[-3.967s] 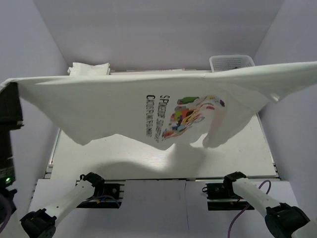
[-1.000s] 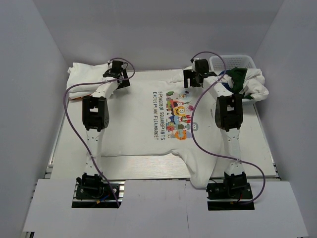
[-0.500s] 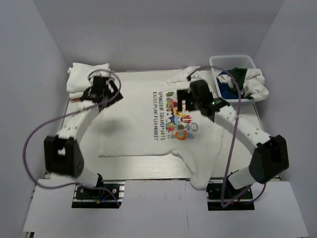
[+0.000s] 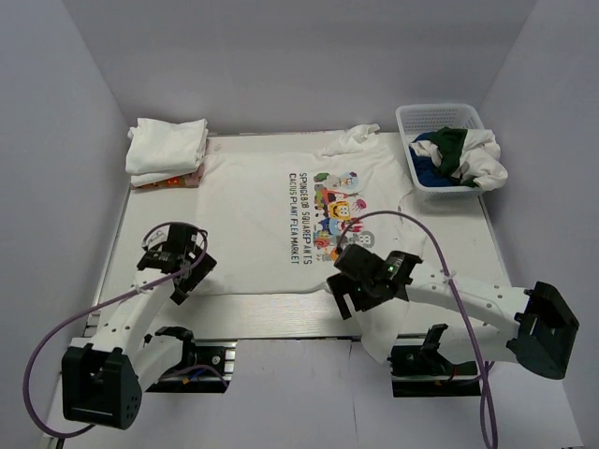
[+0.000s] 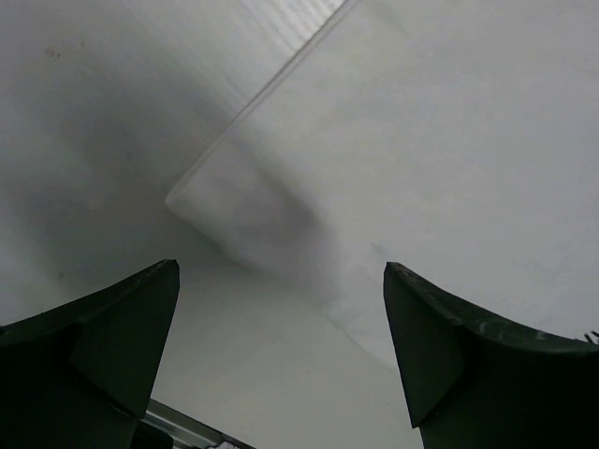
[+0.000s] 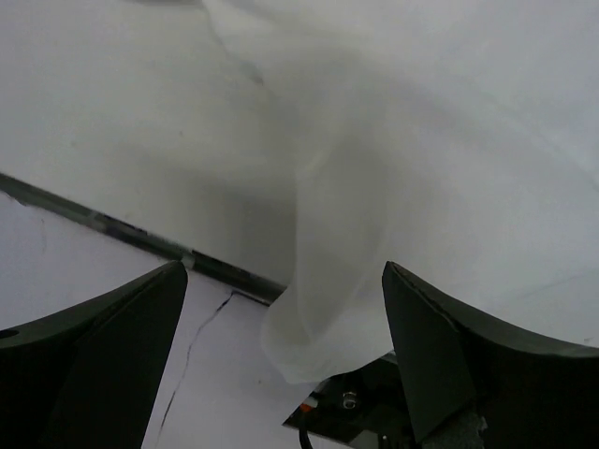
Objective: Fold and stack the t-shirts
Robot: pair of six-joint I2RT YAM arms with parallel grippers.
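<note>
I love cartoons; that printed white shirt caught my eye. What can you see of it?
The white soft-cloth t-shirt with colourful cartoon print lies spread flat, print up, dark lettering beside the picture. One sleeve bunches at the far edge; the other droops over the table's near edge. The left hand and right hand, both open, hover at its near side, gripping nothing.

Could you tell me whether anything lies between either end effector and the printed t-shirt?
Nothing visible does. The left end effector and the right end effector hover open directly above the white cartoon-print cloth t-shirt, at its near left corner and its overhanging sleeve.
</note>
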